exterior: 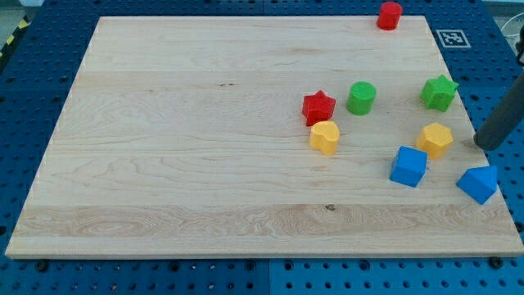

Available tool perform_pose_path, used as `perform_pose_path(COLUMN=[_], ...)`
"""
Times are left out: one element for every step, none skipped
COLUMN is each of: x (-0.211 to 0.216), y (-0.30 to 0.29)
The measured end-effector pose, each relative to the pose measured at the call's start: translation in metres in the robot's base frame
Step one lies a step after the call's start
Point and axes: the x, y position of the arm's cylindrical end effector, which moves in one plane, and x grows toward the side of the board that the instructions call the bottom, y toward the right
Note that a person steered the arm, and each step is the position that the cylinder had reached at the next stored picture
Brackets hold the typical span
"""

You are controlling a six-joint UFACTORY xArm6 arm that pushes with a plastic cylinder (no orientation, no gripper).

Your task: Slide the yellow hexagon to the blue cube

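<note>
Pale wooden board [205, 147] on a blue perforated bench [24, 49].

Yellow plastic hexagon block [435, 139] sits on the right part of the board. Blue plastic cube [408, 166] lies just beside it at about 7 o'clock; whether the two touch cannot be told.

My tip [481, 146], the lower end of the dark rod entering from the view's right, stands at 3 o'clock of the yellow hexagon, near but apart. The rod has no jaws and has hold of nothing.

Other blocks:
- Blue plastic wedge-like block [478, 183], at 4 o'clock of the hexagon, below my tip.
- Green plastic star [439, 92], at 12 o'clock of the hexagon.
- Green plastic cylinder [361, 97], at 10 o'clock.
- Red plastic star [318, 107], with a yellow plastic heart-shaped block [325, 137] just beside it at 6 o'clock.
- Red plastic cylinder [390, 15] at the board's top edge.
</note>
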Motion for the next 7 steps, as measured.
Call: perform_pose_path(x=[0.0,0.0,0.001,0.001,0.001,-0.001,-0.013], y=[-0.008,-0.014,-0.021,-0.033,-0.041,-0.047,-0.051])
